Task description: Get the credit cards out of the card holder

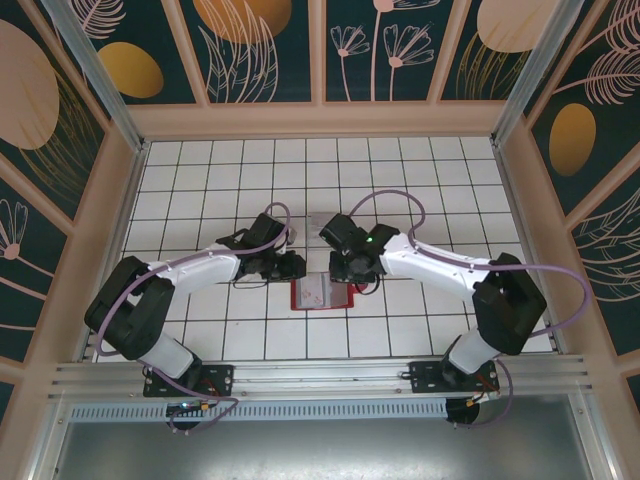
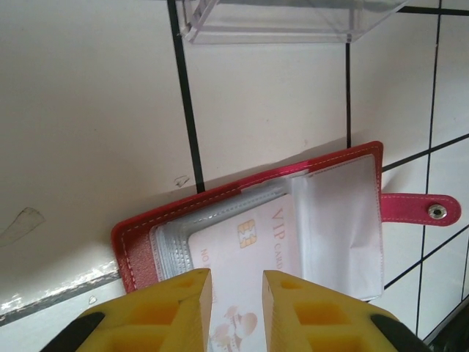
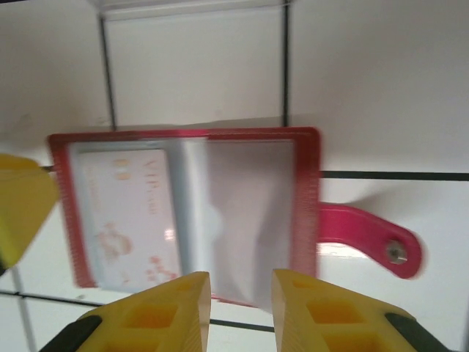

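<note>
The red card holder lies open and flat on the tiled floor between both arms. A pale VIP credit card with a gold chip sits in its left clear pocket; the right pocket looks cloudy and blank. The red closing tab sticks out to the right. My left gripper is open, its yellow fingers straddling the card's near end from above. My right gripper is open over the near edge of the holder's right half, nothing between its fingers. The same card appears blurred in the right wrist view.
A clear plastic tray stands just beyond the holder. One yellow finger of the left gripper shows at the left edge of the right wrist view. Wooden walls enclose the tiled floor.
</note>
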### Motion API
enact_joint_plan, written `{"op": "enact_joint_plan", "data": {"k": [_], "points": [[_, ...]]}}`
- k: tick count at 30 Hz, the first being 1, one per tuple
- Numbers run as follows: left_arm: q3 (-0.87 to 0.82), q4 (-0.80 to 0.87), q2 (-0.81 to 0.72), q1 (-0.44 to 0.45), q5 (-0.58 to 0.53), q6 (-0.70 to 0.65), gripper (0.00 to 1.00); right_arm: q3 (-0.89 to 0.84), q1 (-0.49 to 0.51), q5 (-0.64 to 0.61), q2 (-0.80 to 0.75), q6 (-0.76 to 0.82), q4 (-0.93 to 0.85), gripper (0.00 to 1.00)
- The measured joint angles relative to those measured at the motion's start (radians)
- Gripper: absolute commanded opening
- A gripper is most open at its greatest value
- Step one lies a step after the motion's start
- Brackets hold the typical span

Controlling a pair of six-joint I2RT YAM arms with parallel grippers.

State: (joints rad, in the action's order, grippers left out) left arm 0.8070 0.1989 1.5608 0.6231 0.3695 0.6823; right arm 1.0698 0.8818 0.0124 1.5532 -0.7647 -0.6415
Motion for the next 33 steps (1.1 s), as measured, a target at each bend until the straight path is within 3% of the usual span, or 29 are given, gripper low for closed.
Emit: {"op": "enact_joint_plan", "data": {"k": [5,14,33], "points": [[-0.013,0.007,-0.003,0.002,-0.003,0.005,0.27,-0.094,-0.038,0.175,-0.003,0.02,0.184,0.28],[-0.029,0.007,-0.014,0.024,-0.008,0.041,0.28,-0.221,-0.068,0.361,-0.003,0.026,0.452,0.27],[-0.029,0.033,0.032,0.052,-0.015,0.056,0.23,-0.331,-0.104,0.446,0.076,0.029,0.645,0.23]]}}
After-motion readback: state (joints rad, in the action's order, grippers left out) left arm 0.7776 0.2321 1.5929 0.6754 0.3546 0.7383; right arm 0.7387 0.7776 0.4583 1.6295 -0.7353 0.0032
